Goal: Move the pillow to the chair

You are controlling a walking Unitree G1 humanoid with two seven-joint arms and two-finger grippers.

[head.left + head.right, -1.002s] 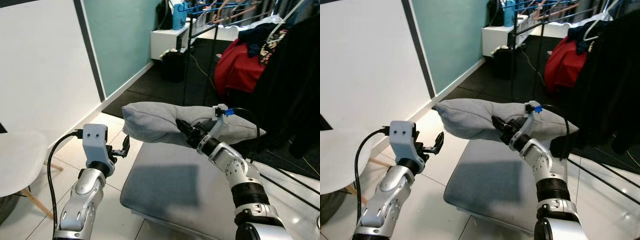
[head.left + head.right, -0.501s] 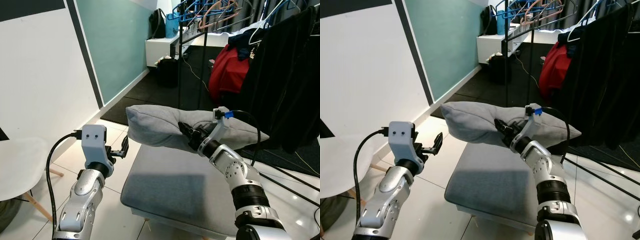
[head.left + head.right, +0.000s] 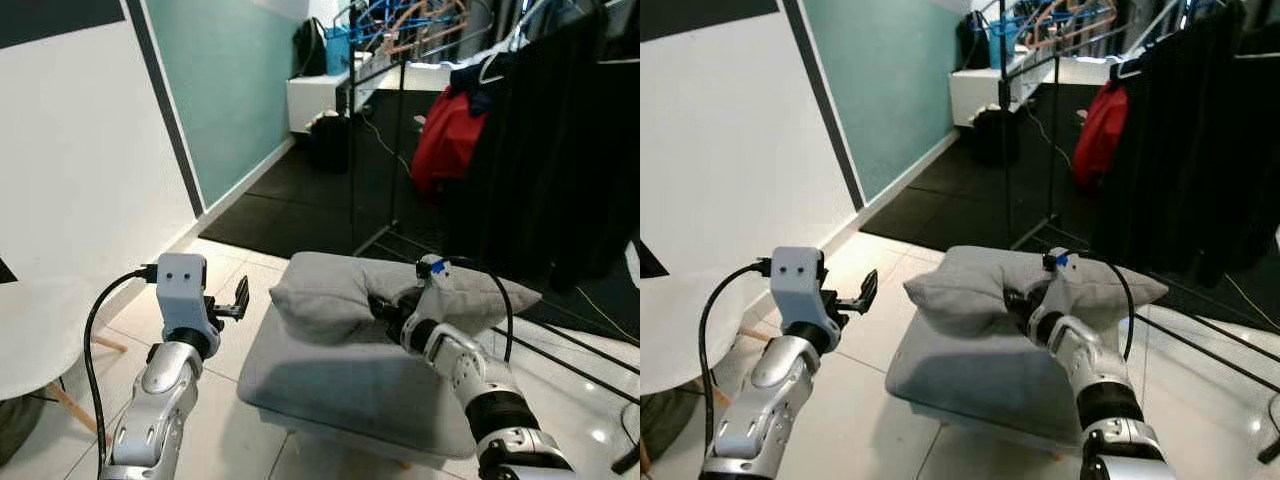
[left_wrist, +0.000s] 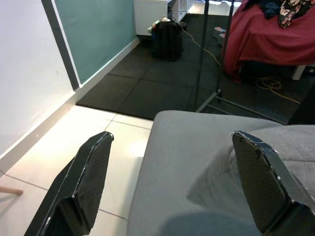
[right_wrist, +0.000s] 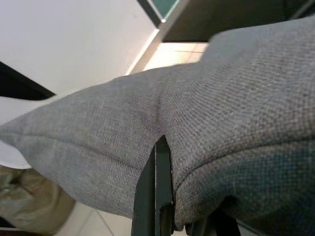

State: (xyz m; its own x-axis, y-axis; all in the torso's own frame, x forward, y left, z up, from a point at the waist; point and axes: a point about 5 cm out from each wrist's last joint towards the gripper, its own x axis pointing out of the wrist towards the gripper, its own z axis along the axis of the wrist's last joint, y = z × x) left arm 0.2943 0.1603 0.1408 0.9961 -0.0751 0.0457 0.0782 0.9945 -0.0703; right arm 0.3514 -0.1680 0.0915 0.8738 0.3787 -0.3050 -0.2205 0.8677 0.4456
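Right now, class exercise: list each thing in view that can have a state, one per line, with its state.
pillow: gripped, held above the grey seat.
right end effector: shut on the pillow's fabric.
left end effector: open, holding nothing, beside the seat.
grey seat: bears nothing.
white chair: nothing on the visible part.
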